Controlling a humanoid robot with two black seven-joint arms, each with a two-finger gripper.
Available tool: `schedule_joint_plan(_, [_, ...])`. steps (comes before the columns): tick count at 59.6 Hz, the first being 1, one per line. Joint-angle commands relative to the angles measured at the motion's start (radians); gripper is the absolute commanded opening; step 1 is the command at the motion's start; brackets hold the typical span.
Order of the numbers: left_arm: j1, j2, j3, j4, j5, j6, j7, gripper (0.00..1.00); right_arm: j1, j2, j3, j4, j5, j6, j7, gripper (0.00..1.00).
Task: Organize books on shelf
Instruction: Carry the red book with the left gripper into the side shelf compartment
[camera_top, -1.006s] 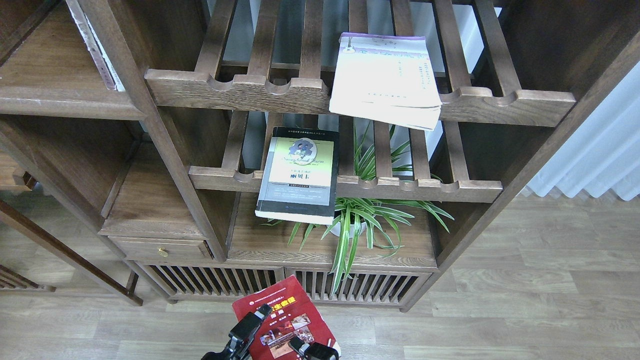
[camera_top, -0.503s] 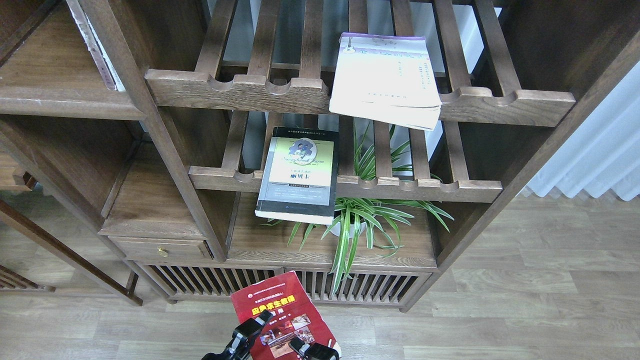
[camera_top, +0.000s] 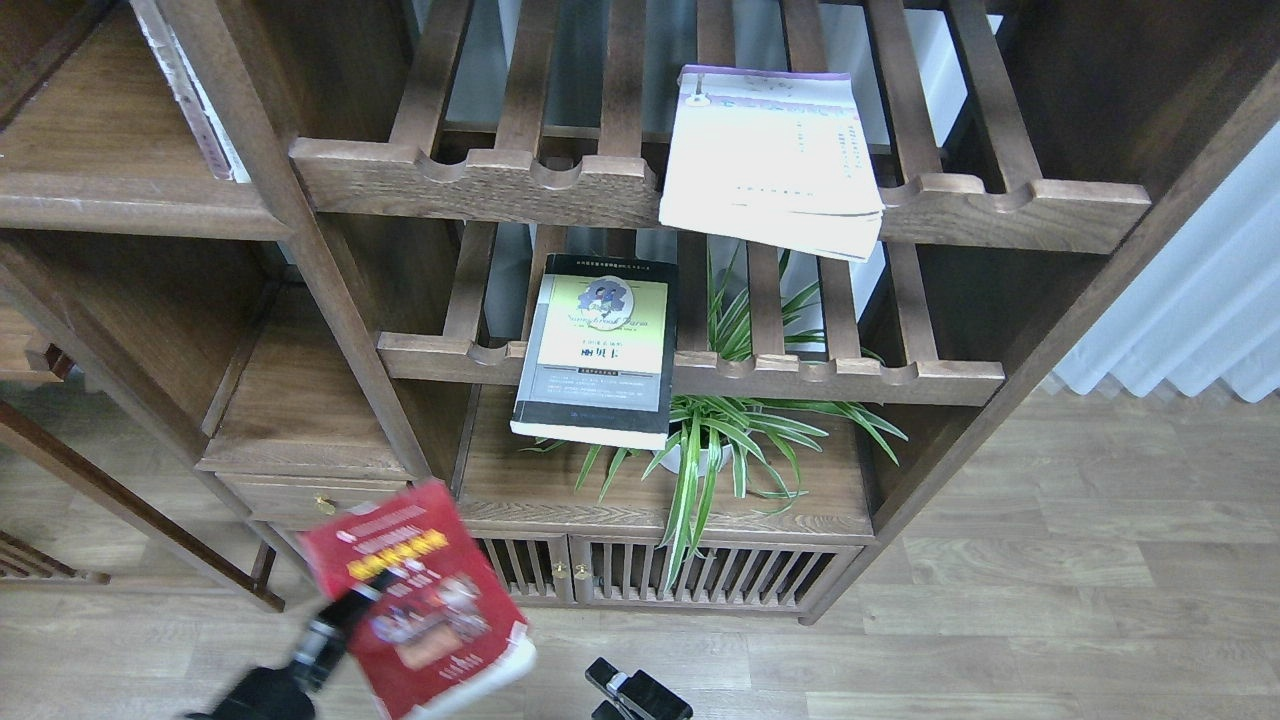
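My left gripper is shut on the red book with the yellow title. It holds the book tilted and blurred at the lower left, in front of the cabinet's base. My right gripper is at the bottom centre, apart from the book; its fingers cannot be told apart. The grey-black book with the pale green panel lies on the lower slatted rack, overhanging its front rail. The cream-white book with the purple band lies on the upper slatted rack. The solid dark-brown shelf is at the upper left.
A thin white book with a pinkish spine leans on the upper left shelf. A spider plant stands on the board under the lower rack. A small drawer sits behind the red book. A curtain hangs at the right.
The red book has swung left and up in my left gripper, from bottom centre to lower left. My right gripper no longer touches the book and stays low at the bottom centre.
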Motion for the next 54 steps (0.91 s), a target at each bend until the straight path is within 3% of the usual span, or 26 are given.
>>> schedule_joint_plan(1, [0.019, 0.103, -0.163, -0.087, -0.001, 0.000, 0.000, 0.05, 0.008, 0.007, 0.000, -0.031, 0.003, 0.000, 0.002, 1.00])
schedule_joint_plan(20, [0.002, 0.281, -0.486, -0.195, 0.000, 0.000, 0.002, 0.05, 0.012, 0.010, 0.000, -0.042, 0.003, 0.000, 0.003, 1.00])
schedule_joint_plan(24, [-0.046, 0.324, -0.525, -0.193, 0.002, 0.000, 0.010, 0.05, 0.012, 0.010, 0.000, -0.044, 0.003, 0.000, 0.003, 1.00])
schedule_joint_plan(25, [-0.104, 0.346, -0.534, -0.192, 0.011, 0.000, 0.019, 0.05, 0.012, 0.010, 0.000, -0.044, 0.003, 0.000, 0.003, 1.00])
schedule_joint_plan(33, [-0.283, 0.341, -0.559, -0.173, 0.170, 0.000, 0.034, 0.06, 0.012, 0.010, 0.002, -0.044, 0.006, 0.000, 0.003, 0.99])
schedule_joint_plan(42, [-0.477, 0.273, -0.565, -0.109, 0.396, 0.000, 0.040, 0.06, 0.012, 0.010, 0.002, -0.044, 0.006, 0.000, 0.003, 1.00])
schedule_joint_plan(54, [-0.600, 0.192, -0.620, -0.040, 0.615, 0.000, 0.053, 0.06, 0.006, 0.007, 0.002, -0.044, 0.013, 0.000, 0.005, 0.99])
